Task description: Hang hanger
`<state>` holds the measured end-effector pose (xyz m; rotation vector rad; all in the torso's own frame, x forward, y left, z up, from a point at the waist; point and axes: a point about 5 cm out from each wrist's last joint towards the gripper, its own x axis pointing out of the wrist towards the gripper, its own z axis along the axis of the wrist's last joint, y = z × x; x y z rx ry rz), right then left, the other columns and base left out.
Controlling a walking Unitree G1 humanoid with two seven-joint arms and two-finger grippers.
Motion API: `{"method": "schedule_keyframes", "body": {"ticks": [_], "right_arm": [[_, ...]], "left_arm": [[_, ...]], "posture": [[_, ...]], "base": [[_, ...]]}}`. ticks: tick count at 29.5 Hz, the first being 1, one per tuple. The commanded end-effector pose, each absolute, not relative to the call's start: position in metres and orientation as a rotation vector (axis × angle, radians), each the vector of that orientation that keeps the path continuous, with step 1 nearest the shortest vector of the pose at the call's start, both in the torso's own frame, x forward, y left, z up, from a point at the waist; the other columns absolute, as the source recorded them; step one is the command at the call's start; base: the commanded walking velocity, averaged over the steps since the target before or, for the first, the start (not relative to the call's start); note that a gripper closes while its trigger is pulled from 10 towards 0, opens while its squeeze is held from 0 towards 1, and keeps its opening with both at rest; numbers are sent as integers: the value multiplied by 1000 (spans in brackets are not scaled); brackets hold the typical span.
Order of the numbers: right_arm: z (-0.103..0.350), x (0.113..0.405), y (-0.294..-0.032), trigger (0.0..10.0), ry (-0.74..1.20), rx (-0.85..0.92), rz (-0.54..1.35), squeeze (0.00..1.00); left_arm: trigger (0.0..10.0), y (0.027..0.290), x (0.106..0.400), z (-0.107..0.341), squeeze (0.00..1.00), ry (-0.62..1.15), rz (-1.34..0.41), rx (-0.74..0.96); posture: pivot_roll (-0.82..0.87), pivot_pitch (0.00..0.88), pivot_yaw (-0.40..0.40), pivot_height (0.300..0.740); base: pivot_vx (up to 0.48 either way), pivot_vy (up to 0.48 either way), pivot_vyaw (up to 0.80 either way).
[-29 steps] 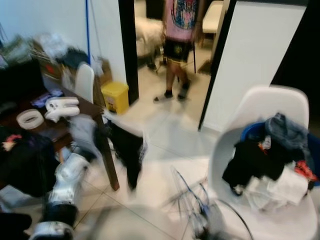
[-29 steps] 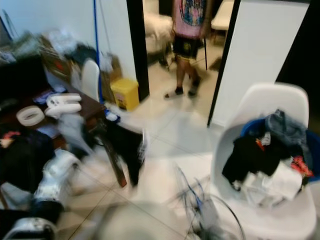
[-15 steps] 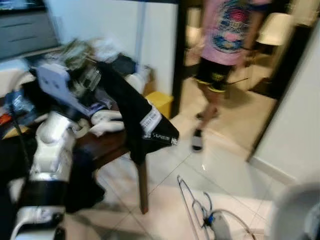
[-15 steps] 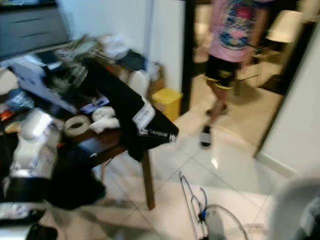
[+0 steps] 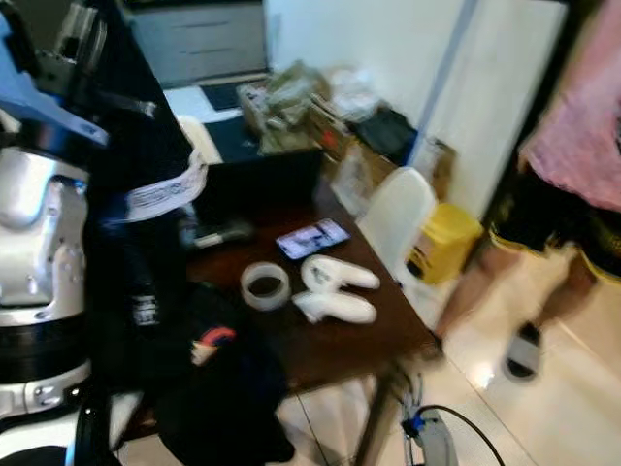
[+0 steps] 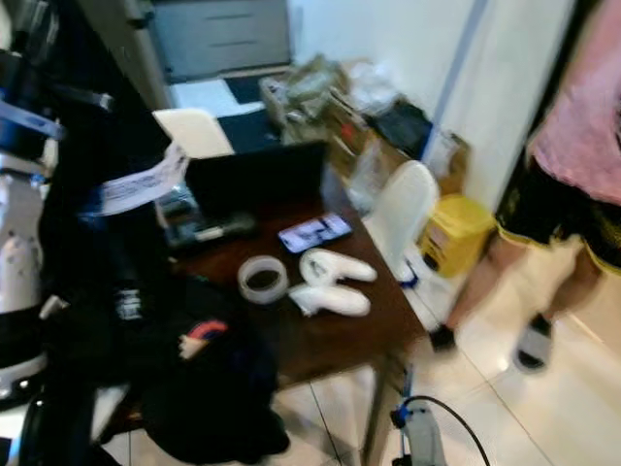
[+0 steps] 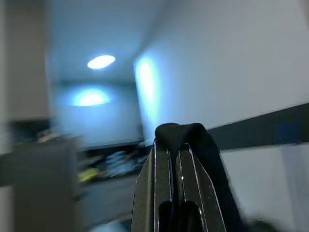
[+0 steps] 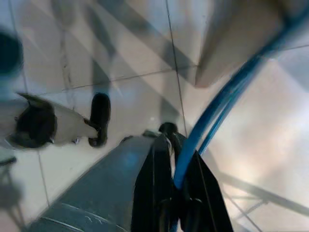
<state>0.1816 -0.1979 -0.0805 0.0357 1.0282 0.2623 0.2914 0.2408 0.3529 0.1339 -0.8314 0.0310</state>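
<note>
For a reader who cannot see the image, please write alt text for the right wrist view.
The right gripper has its two black fingers shut on a blue hanger, whose thin blue wire runs up and away from the fingertips. Behind it lies a pale tiled floor, blurred, with a dark wheel on it.

Brown table (image 5: 340, 345): tape roll (image 5: 265, 285); phone (image 5: 311, 238) (screen lit); white controllers (image 5: 337, 290).

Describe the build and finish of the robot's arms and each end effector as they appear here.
The left arm is built of rounded silver shells with a black band and small bolt heads, topped by a pale blue bracket. The left end effector has two long, flat, dark fingers tapering to narrow tips, with black cloth pinched between them. The right end effector has matching slim black fingers, and a grey-blue casing runs behind them.
</note>
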Motion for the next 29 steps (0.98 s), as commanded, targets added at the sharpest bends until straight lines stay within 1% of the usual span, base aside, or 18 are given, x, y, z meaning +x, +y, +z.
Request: {"method": "schedule_keyframes", "body": {"ticks": [1, 3, 4, 5, 7, 9, 10, 11, 13, 15, 16, 17, 20, 21, 23, 25, 29], "right_arm": [[-79, 187, -189, 10000, 1005, 44, 293, 0], [-79, 187, -189, 10000, 1005, 44, 293, 0], [-79, 187, -189, 10000, 1003, 45, 291, 0], [-79, 187, -189, 10000, 1003, 45, 291, 0], [-79, 186, -189, 10000, 1005, 41, 295, 0], [-79, 186, -189, 10000, 1005, 41, 295, 0], [-79, 186, -190, 10000, 1007, 40, 296, 0], [-79, 186, -190, 10000, 1007, 40, 296, 0], [-79, 186, -190, 10000, 1013, 34, 297, 0], [-79, 186, -190, 10000, 1013, 34, 297, 0], [-79, 186, -190, 10000, 1015, 32, 298, 0], [-79, 186, -190, 10000, 1014, 31, 297, 0], [-79, 186, -190, 10000, 1014, 30, 296, 0], [-79, 186, -190, 10000, 1013, 30, 295, 0], [-79, 186, -190, 10000, 1013, 29, 295, 0], [-79, 186, -190, 10000, 1013, 29, 295, 0], [-79, 187, -190, 10000, 1014, 27, 297, 0]], "left_arm": [[10000, 245, 298, 336, 0, -721, 140, 156], [10000, 245, 298, 336, 0, -721, 140, 156], [10000, 250, 299, 320, 0, -647, 214, 162], [10000, 250, 299, 320, 0, -647, 214, 162], [10000, 254, 295, 286, 0, -507, 319, 148], [10000, 254, 295, 286, 0, -507, 319, 148], [10000, 253, 292, 272, 0, -452, 345, 137], [10000, 253, 292, 272, 0, -452, 345, 137], [10000, 245, 288, 243, 0, -332, 338, 112], [10000, 245, 288, 243, 0, -332, 338, 112], [10000, 242, 286, 235, 0, -297, 332, 108], [10000, 239, 283, 222, 47, -243, 330, 104], [10000, 237, 281, 215, 47, -211, 331, 103], [10000, 235, 277, 207, 1000, -174, 345, 99], [10000, 234, 270, 196, 1000, -120, 378, 100], [10000, 234, 270, 196, 1000, -120, 378, 100], [10000, 233, 259, 194, 1000, -76, 451, 134]], "posture": [[22, 0, 1, 740], [22, 0, 1, 740], [24, 0, -1, 740], [24, 0, -1, 740], [31, 0, -3, 740], [31, 0, -3, 740], [44, 0, -8, 740], [44, 0, -8, 740], [49, 0, -11, 740], [49, 0, -11, 740], [49, 0, -11, 740], [48, 0, -6, 740], [48, 0, -6, 740], [48, 0, -2, 740], [50, 0, -2, 740], [50, 0, -2, 740], [57, 0, -5, 740]], "base": [[0, 0, 0], [0, 0, 0], [0, 0, 0], [0, 0, 0], [0, 0, 0], [0, 0, 0], [0, 0, 0], [0, 0, 0], [0, 0, 0], [0, 0, 0], [0, 0, 0], [0, 0, 0], [0, 0, 0], [0, 0, 0], [0, 0, 0], [0, 0, 0], [0, 0, 0]]}}
